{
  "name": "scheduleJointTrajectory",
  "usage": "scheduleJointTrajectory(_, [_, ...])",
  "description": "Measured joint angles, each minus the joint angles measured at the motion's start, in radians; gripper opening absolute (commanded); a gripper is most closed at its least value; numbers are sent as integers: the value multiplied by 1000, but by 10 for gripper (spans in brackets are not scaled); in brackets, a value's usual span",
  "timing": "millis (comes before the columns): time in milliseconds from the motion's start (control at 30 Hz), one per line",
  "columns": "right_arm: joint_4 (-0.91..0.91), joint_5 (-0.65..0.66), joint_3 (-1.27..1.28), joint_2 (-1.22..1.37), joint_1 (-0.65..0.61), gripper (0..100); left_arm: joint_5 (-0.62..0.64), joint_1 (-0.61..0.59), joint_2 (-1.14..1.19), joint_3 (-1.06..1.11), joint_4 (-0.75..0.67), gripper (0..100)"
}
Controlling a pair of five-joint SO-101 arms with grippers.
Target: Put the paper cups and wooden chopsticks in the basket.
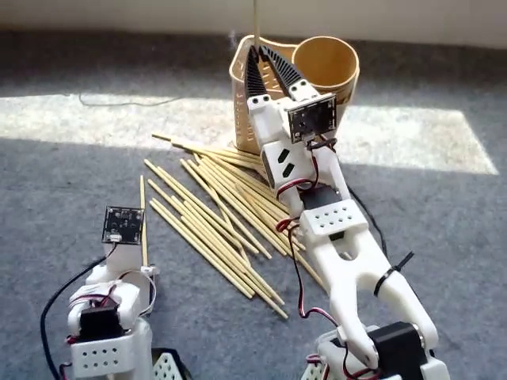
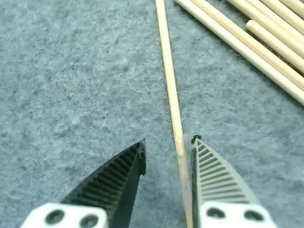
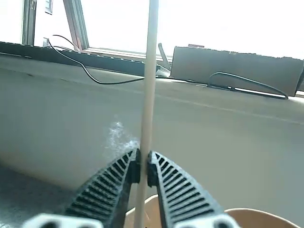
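Observation:
My right gripper [image 1: 260,50] [image 3: 143,159] is shut on one wooden chopstick [image 1: 256,20] [image 3: 152,71], holding it upright over the tan basket [image 1: 240,95] [image 3: 148,205]. A brown paper cup [image 1: 326,62] [image 3: 259,216] sits tilted at the basket's right side. Several chopsticks [image 1: 222,210] [image 2: 259,35] lie in a loose pile on the grey carpet. My left gripper [image 2: 168,142] is open, low over the carpet. A single chopstick [image 1: 143,218] [image 2: 169,85] lies between its fingers, close against the pale finger [image 2: 213,175].
Grey carpet [image 1: 71,182] covers the floor, with a sunlit band behind the pile. A thin cable [image 1: 119,100] lies at the back left. A wall and window ledge [image 3: 71,52] with cables rise beyond the basket.

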Motion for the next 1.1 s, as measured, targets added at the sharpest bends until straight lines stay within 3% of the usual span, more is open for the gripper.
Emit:
scheduleJointTrajectory(433, [-2, 3, 0, 8, 38, 5, 0, 9, 0, 0, 0, 161])
scheduleJointTrajectory(800, [-239, 5, -48, 284, 68, 5, 0, 9, 0, 0, 0, 161])
scheduleJointTrajectory(1100, [-269, 5, -25, 293, 68, 19, 0, 9, 0, 0, 0, 161])
